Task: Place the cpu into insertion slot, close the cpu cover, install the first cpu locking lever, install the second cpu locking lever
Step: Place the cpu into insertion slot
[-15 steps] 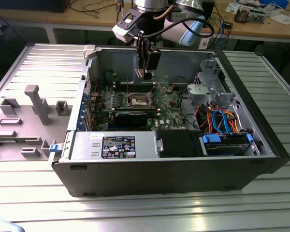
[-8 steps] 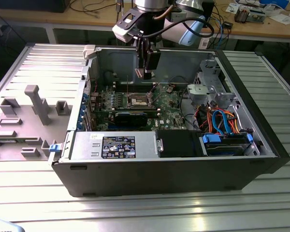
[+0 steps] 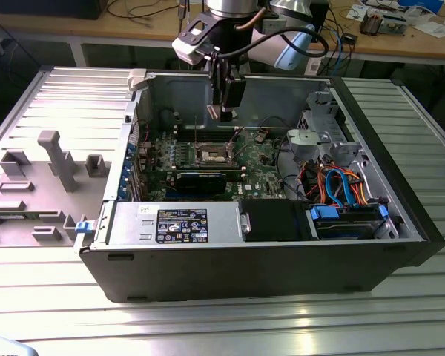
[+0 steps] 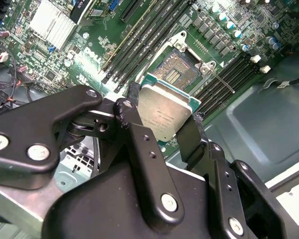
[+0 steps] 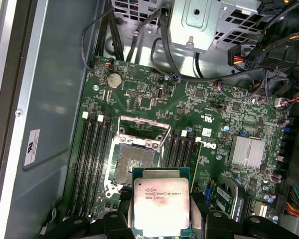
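The cpu [image 5: 161,206] has a silvery-tan top with dark print and a green edge; the pincer [image 4: 163,119] is matte black. The insertion slot [image 5: 134,162] is dark at its centre with a silvery rim, on a green motherboard [image 5: 154,99]. The desk [image 3: 222,326] is silver-grey with ridged stripes.

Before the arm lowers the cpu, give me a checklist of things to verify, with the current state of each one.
1. Grasp: the gripper is shut on the cpu at two opposite edges: ok.
2. The insertion slot is empty, its dark centre bare: ok.
3. The cpu cover is swung open, off the slot: ok.
4. Nothing lies across the slot: ok.
5. Cpu centred over the slot: cannot tell; in the first wrist view it overlaps one edge of the slot.
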`<state>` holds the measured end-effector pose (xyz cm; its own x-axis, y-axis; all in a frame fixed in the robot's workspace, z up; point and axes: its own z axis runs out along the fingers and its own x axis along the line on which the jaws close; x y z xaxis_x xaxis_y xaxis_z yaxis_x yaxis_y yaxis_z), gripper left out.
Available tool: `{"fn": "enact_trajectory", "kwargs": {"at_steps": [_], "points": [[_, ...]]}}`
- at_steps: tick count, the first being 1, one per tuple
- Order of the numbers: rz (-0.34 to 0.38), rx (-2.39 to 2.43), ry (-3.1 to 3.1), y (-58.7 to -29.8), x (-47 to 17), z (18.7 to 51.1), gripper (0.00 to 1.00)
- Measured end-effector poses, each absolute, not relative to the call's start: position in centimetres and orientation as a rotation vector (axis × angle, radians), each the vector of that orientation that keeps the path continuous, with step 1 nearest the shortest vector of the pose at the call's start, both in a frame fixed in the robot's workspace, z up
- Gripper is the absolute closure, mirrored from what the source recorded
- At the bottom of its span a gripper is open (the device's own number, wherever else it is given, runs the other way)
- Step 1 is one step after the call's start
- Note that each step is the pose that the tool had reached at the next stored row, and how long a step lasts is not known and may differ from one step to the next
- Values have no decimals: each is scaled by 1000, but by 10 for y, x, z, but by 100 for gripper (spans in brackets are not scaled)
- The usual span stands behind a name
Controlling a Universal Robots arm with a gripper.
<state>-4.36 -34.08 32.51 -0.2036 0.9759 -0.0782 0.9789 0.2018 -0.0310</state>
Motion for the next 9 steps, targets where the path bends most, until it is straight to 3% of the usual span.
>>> {"fn": "enact_trajectory", "kwargs": {"at_steps": [9], "points": [[-114,1964,2397,-341,-44,325,45]]}}
